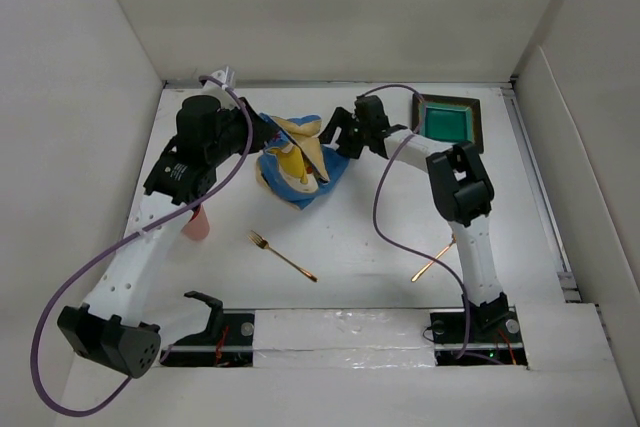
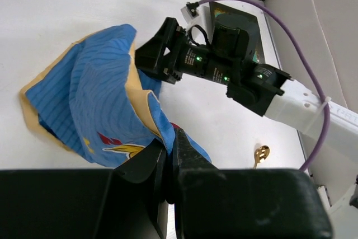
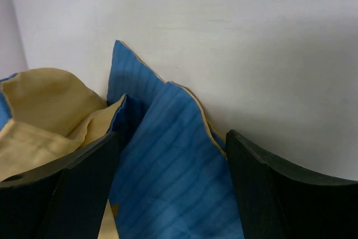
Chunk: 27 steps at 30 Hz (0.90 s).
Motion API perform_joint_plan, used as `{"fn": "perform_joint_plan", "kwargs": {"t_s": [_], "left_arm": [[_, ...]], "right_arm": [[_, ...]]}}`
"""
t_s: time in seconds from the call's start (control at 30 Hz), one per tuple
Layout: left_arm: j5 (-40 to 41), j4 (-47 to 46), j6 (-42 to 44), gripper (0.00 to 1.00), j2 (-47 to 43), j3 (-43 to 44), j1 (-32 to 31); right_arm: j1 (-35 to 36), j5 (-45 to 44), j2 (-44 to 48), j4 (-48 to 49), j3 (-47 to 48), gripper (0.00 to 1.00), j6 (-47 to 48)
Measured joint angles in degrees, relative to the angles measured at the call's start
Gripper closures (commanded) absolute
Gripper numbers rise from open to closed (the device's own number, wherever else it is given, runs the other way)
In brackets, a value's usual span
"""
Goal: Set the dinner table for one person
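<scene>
The blue cartoon-printed placemat (image 1: pixel 300 169) with yellow backing lies crumpled on the white dinner table (image 1: pixel 360 237), left of centre at the back. My left gripper (image 2: pixel 169 143) is shut on a fold of the placemat (image 2: pixel 95 99), and that edge hangs lifted from the jaws. From the other side my right gripper (image 3: pixel 170 163) stands open. A blue fold of the placemat (image 3: pixel 168 155) lies between its fingers (image 3: pixel 263 183), which do not pinch it. From above, the left gripper (image 1: pixel 270 135) and right gripper (image 1: pixel 330 137) flank the cloth.
A dark square plate with a green centre (image 1: pixel 447 122) sits at the back right. A gold fork (image 1: pixel 283 255) lies at the front centre and a gold spoon (image 1: pixel 432 262) by the right arm. A pink object (image 1: pixel 197 224) shows beside the left arm. White walls enclose the table.
</scene>
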<state>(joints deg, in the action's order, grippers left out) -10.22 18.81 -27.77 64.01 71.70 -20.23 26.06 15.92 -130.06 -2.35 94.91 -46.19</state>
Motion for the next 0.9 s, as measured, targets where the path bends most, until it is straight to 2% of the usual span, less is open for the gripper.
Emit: {"fn": "perform_joint_plan", "kwargs": {"t_s": [0.2, 0.3, 0.4, 0.43, 0.5, 0.53, 0.6, 0.77, 0.9], "left_arm": [[0.00, -0.11, 0.24, 1.00, 0.37, 0.04, 0.26], [0.07, -0.11, 0.37, 1.00, 1.20, 0.28, 0.44], [0.57, -0.13, 0.61, 1.00, 2.29, 0.42, 0.46], [0.92, -0.13, 0.72, 1.00, 2.67, 0.50, 0.46], [1.73, 0.02, 0.96, 1.00, 3.61, 1.22, 0.46], [2.14, 0.00, 1.09, 1.00, 4.26, 1.84, 0.46], [2.91, -0.04, 1.27, 1.00, 5.73, 3.69, 0.46], [3.41, -1.77, 0.85, 1.00, 11.17, 10.60, 1.09], [2.40, -3.61, -1.07, 1.00, 18.91, 20.59, 1.53]], "right_arm": [[0.22, 7.76, -4.17, 5.79, 2.69, 0.25, -2.60], [0.26, 13.25, -6.95, 12.09, 2.89, 0.38, -5.64], [0.28, 19.10, -9.97, 17.51, 3.50, 0.61, -8.96], [0.28, 20.76, -10.69, 18.75, 3.74, 0.73, -9.77], [0.28, 23.32, -11.08, 20.76, 3.65, 0.86, -11.21], [0.26, 24.44, -11.02, 22.21, 3.48, 0.96, -12.09], [0.13, 26.27, -10.16, 25.88, 2.36, 1.00, -13.73], [-1.14, 29.73, -4.07, 31.06, -3.96, 1.00, -16.28], [-5.55, 30.58, 7.65, 29.11, -7.54, 1.00, -14.16]]}}
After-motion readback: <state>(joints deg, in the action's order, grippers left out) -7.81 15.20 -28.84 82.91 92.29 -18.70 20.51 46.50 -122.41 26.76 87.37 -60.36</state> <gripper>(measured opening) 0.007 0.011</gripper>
